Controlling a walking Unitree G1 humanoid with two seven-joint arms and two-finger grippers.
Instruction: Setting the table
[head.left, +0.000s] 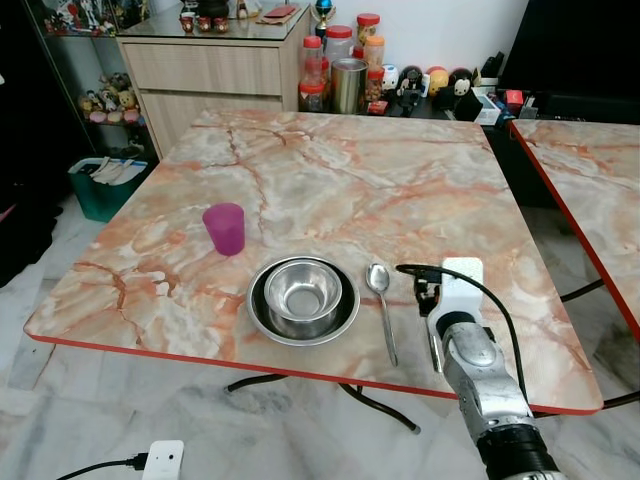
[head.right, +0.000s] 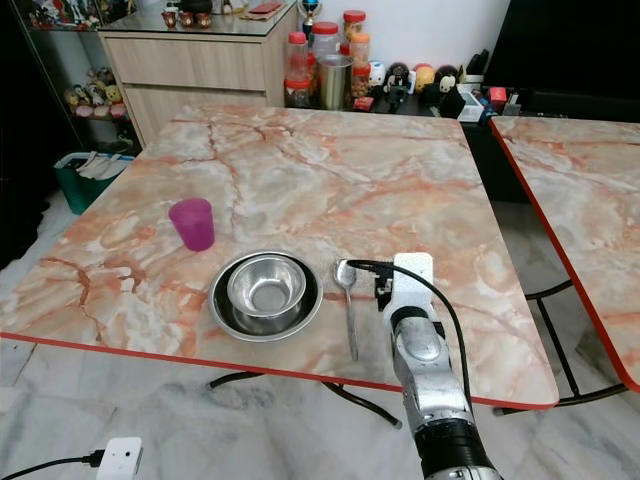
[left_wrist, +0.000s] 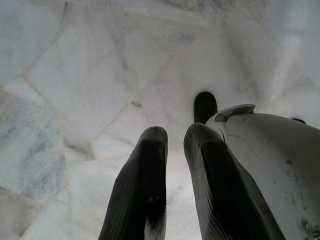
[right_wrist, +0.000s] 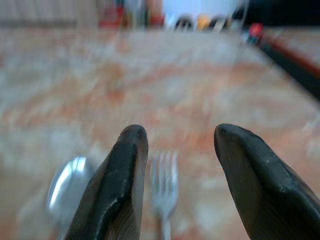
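Left gripper (left_wrist: 172, 137): my fingers nearly closed, holding nothing, over pale marble floor (left_wrist: 75, 75).
Steel bowl (head.left: 303, 290): empty, nested in round steel plate (head.left: 262, 310).
Right gripper (right_wrist: 180, 137): fingers wide apart; silver fork (right_wrist: 163, 187) on the table between them, steel spoon (right_wrist: 67, 187) just outside my left finger.

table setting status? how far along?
Done: steel bowl nested in the plate, spoon to its right, purple cup behind-left. In hand: right claw open over the table, a fork lying between its fingers, apparently just placed. Left claw hangs idle over the floor. Little left.
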